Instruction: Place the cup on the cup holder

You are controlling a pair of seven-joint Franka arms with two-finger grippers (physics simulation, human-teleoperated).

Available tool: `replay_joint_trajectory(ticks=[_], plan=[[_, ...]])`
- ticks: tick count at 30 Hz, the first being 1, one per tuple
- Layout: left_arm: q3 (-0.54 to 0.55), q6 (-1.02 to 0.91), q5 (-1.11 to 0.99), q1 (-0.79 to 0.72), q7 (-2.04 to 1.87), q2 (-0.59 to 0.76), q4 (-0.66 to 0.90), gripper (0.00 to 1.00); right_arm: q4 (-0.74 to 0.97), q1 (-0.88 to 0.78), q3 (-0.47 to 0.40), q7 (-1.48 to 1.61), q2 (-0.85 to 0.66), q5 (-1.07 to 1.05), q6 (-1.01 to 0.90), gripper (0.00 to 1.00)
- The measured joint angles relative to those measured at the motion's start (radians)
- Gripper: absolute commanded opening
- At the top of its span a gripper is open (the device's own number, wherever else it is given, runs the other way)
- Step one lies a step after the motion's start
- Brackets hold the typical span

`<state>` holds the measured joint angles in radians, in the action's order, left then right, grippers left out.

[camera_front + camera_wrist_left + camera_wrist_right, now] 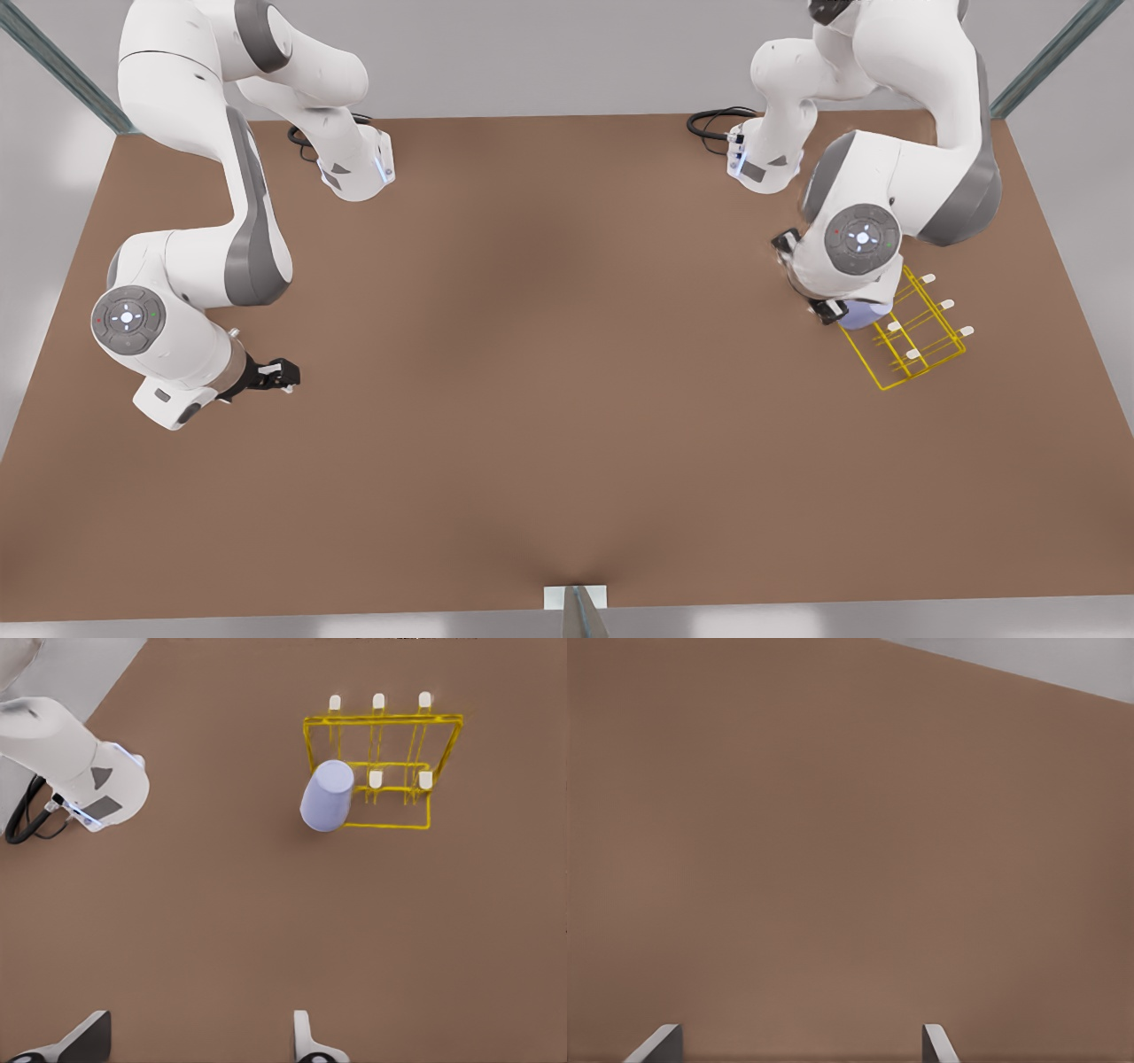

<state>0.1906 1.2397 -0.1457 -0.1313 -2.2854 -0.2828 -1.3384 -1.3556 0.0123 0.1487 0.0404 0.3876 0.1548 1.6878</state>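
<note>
Cup (327, 796) on holder (384, 771) corner, below left end effector (199, 1047), fingers wide, apart from it. Right end effector (799, 1047) wide over bare table (833, 859), waiting.

Rack corner: the cup (327, 796) sits on the cup holder (383, 771) at one corner peg, so your way in there is blocked.
Other pegs: five white-tipped pegs stand bare, with gaps between them.
Left gripper (199, 1041): fingers spread, beside the rack with bare table (266, 930) under it.
Right gripper (802, 1045): fingers parted over bare table at the front view's left.
Table middle: wide open between both arms.
Far edge: arm bases and cables (713, 120) crowd it.
</note>
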Motion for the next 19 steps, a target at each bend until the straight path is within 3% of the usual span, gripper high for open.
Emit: replay_joint_trajectory(ticks=[1, 3, 8, 19], plan=[[-0.046, 0.006, 0.033, 0.010, 0.124, -0.007, -0.001, 1.00, 0.000, 0.000, 0.000, 0.000, 0.000, 0.000, 0.000, 1.00], [-0.008, 0.037, 0.071, 0.034, 0.351, -0.030, 0.046, 1.00, 0.000, 0.000, 0.000, 0.000, 0.000, 0.000, 0.000, 1.00], [-0.058, 0.233, 0.173, 0.081, 0.828, 0.055, -0.033, 1.00, 0.001, 0.001, 0.000, 0.000, 0.001, -0.002, 0.000, 1.00], [-0.058, 0.368, 0.187, 0.071, 1.482, 0.032, -0.021, 1.00, 0.054, 0.011, 0.004, -0.041, 0.021, -0.014, -0.014, 1.00]])
